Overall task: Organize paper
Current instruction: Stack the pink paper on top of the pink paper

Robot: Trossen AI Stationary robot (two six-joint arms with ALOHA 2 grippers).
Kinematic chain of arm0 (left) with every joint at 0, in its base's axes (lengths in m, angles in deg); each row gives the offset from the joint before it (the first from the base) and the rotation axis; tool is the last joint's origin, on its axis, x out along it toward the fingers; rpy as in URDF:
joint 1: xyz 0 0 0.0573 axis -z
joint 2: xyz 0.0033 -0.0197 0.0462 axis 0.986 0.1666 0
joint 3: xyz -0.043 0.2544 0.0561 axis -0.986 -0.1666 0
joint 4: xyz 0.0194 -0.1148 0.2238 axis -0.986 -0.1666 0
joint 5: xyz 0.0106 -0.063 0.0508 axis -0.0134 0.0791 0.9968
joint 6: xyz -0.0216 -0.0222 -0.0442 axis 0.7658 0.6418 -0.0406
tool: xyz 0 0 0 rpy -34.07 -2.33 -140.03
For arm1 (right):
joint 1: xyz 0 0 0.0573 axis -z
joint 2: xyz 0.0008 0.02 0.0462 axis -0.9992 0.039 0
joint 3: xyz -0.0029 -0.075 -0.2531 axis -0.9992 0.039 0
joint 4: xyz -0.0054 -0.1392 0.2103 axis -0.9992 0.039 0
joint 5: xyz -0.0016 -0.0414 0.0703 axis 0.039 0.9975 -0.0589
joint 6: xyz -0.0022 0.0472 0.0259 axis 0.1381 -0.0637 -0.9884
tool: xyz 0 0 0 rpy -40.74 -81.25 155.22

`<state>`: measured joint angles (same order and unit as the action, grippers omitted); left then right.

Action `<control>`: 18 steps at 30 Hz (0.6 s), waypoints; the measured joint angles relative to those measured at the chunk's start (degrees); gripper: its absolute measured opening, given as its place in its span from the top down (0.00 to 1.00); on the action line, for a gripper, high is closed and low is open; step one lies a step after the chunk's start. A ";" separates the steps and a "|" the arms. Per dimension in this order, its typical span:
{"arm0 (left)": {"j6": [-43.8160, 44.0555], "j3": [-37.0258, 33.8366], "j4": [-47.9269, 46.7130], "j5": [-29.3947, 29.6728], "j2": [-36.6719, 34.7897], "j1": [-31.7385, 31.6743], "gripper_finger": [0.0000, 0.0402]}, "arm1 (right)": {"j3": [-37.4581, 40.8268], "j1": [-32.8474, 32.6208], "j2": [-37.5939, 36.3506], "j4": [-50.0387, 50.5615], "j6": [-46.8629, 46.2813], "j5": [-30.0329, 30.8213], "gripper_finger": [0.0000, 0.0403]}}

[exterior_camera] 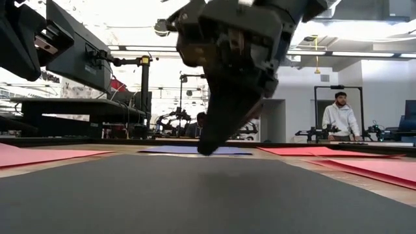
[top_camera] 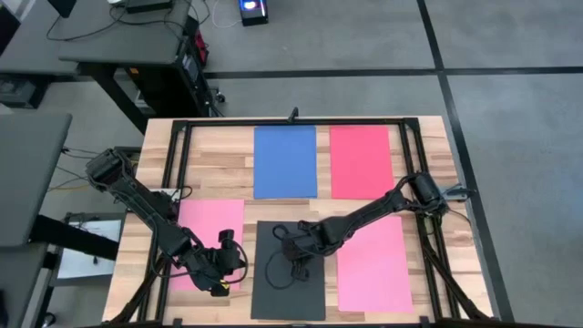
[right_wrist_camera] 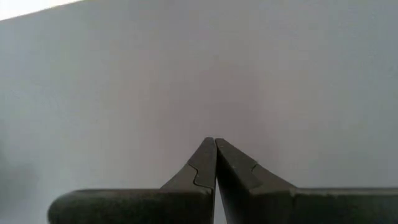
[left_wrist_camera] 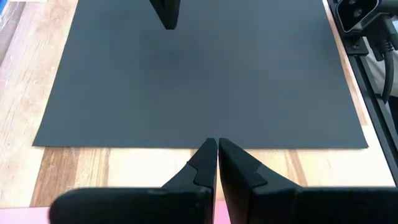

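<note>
Several paper sheets lie flat on the wooden table: blue point(top_camera: 285, 161) and red point(top_camera: 362, 161) at the far side, pink point(top_camera: 212, 219) at the left, a second pink point(top_camera: 374, 269) at the near right, black point(top_camera: 287, 296) at the near middle. My right gripper point(exterior_camera: 208, 151) is shut and points steeply down, its tips a little above the middle of the black sheet point(exterior_camera: 195, 195), also seen as the right gripper point(left_wrist_camera: 168, 25) in the left wrist view. My left gripper point(left_wrist_camera: 216, 142) is shut and hangs over the bare wood beside the black sheet's left edge point(left_wrist_camera: 186, 147).
A black metal frame point(top_camera: 173, 182) runs round the tabletop, with rails point(top_camera: 435, 246) along the right side. Dark desks point(top_camera: 127, 55) stand beyond the table's far left. A person point(exterior_camera: 341, 114) stands far off in the room behind.
</note>
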<state>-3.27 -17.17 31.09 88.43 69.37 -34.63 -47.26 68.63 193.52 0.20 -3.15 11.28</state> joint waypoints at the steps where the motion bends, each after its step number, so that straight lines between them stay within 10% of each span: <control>1: 0.00 0.00 0.02 -0.01 0.00 0.00 1.00 | -0.53 -0.03 0.00 0.48 0.32 0.00 1.00; 18: 6.34 0.00 -11.26 -8.05 0.00 1.65 1.00 | -4.15 -2.65 1.25 -29.66 28.42 0.29 1.00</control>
<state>3.07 -17.17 19.83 80.38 69.37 -32.97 -51.42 65.98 194.77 -29.46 25.27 11.57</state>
